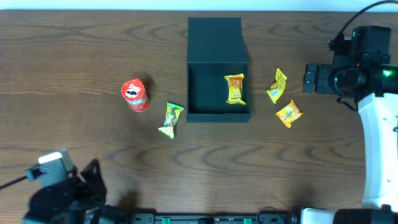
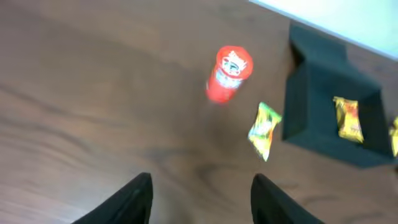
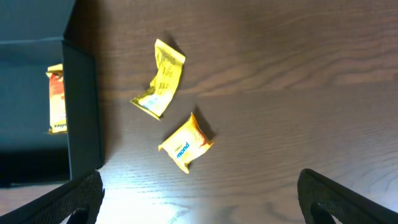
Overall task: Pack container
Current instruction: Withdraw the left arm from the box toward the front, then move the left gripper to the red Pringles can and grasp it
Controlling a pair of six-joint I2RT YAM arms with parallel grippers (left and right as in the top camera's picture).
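The dark teal container (image 1: 217,113) sits open at the table's middle, its flap lid laid back. One yellow-orange snack packet (image 1: 235,88) lies inside it, also seen in the left wrist view (image 2: 347,118) and right wrist view (image 3: 56,99). A red can (image 1: 135,94) (image 2: 229,73) and a green packet (image 1: 171,119) (image 2: 264,130) lie left of the container. A yellow packet (image 1: 277,85) (image 3: 160,79) and an orange packet (image 1: 288,114) (image 3: 186,142) lie right of it. My left gripper (image 2: 200,199) is open and empty at the front left. My right gripper (image 3: 199,196) is open and empty, right of the two packets.
The table is dark wood (image 1: 74,62). The right arm's white link (image 1: 380,143) runs along the right edge. The left arm's base (image 1: 59,193) sits at the front left corner.
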